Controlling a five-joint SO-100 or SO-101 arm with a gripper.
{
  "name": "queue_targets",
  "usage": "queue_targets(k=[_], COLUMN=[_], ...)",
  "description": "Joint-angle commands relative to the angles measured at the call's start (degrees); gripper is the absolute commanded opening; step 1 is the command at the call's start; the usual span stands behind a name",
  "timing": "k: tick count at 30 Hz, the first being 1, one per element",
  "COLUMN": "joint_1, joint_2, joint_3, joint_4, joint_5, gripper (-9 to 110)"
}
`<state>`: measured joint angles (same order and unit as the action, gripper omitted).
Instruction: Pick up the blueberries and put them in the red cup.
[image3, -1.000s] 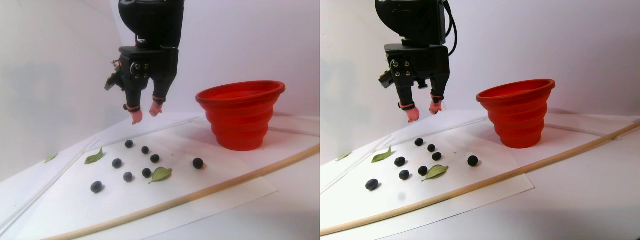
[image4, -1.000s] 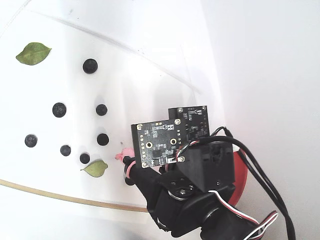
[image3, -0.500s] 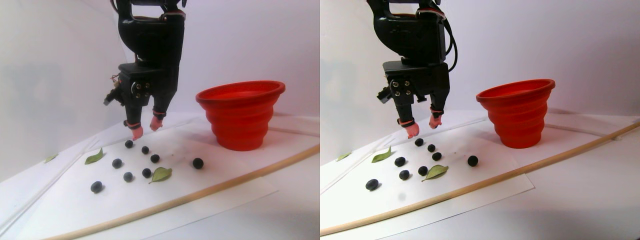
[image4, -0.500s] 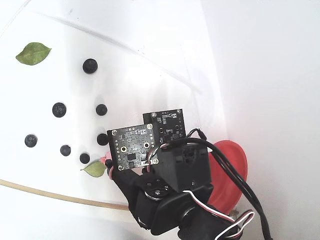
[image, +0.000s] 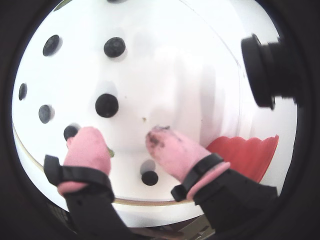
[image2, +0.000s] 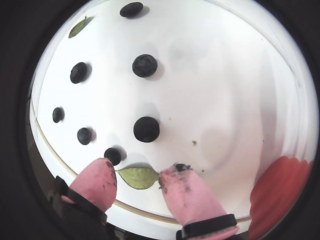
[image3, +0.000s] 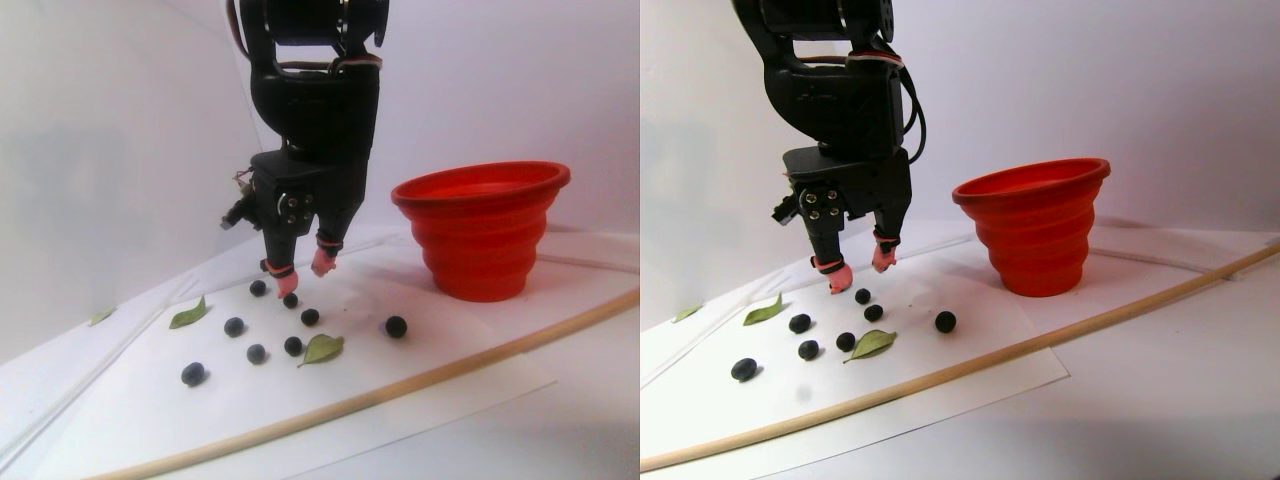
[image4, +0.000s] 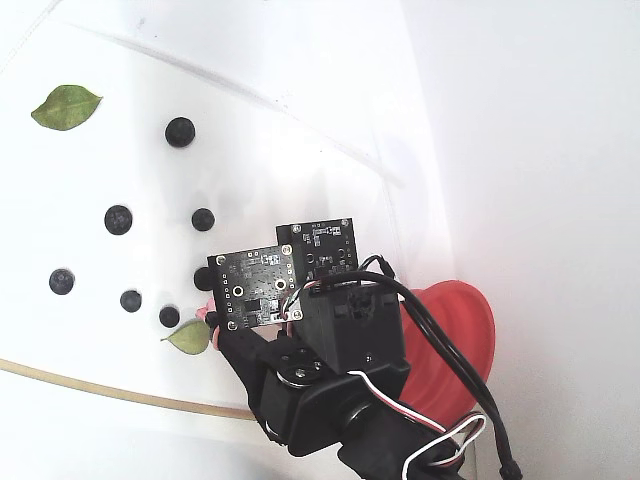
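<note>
Several dark blueberries lie loose on a white sheet (image3: 430, 350), among them one (image: 107, 105) ahead of the fingers and one (image: 149, 177) under the gap between the fingers. They also show in a wrist view (image2: 146, 129), the stereo pair view (image3: 310, 317) and the fixed view (image4: 118, 219). My gripper (image: 122, 137) (image2: 137, 169) (image3: 305, 275) is open and empty, its pink fingertips (image3: 288, 285) low over the berries. The red cup (image3: 485, 230) stands upright to its right, apart from it, and shows in both wrist views (image: 245, 152) (image2: 280, 195) and the fixed view (image4: 460, 340).
A green leaf (image2: 137, 177) (image3: 322, 349) lies flat between the fingertips in a wrist view. Other leaves (image3: 188, 315) (image4: 66, 106) lie at the sheet's left. A thin wooden strip (image3: 450, 362) runs along the sheet's front. The arm body (image4: 320, 340) hides the gripper in the fixed view.
</note>
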<state>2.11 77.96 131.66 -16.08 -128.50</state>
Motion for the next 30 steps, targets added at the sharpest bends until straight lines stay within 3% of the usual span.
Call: queue_targets(k=[1,30], joint_1=[-0.26,-0.09], joint_2=[0.53,-10.9], joint_3=[-2.2,-8.53], joint_4=[-1.05,-6.68], joint_5=[0.26,0.7], gripper=[18,18])
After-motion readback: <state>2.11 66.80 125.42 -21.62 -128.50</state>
